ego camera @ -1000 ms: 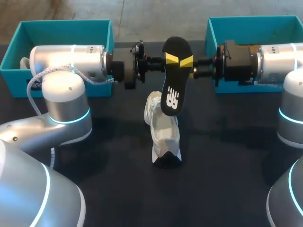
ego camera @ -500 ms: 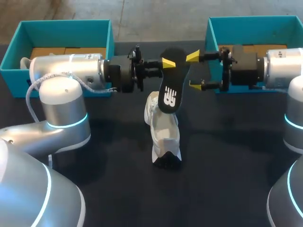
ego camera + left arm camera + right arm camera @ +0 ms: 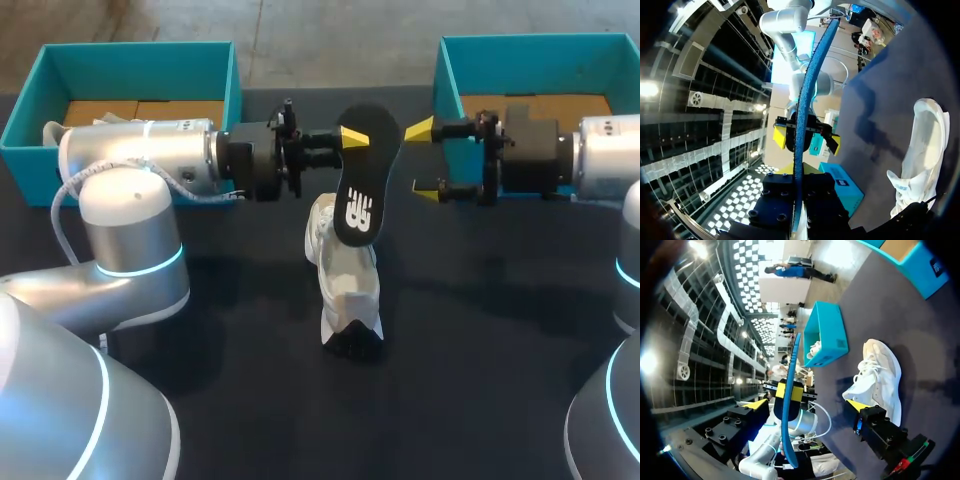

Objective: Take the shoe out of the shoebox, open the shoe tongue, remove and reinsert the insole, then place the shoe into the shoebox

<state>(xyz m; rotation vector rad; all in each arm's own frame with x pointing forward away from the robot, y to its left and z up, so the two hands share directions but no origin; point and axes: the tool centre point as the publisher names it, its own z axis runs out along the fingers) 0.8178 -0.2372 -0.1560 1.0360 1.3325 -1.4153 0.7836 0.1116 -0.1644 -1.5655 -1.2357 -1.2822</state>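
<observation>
Dark table (image 3: pixel 470 380), two teal boxes at the back. Left gripper (image 3: pixel 352 135) is clamped on the far end of the black insole (image 3: pixel 362 190), yellow tips pinching it from both sides. Insole is held roughly level, near end over the white shoe (image 3: pixel 345 300); no contact. Right gripper (image 3: pixel 422 158) is spread wide, holding nothing, just beside the insole, apart from it. Shoe sits on the table, outside left shoebox (image 3: pixel 130 58) and right shoebox (image 3: pixel 530 48).
</observation>
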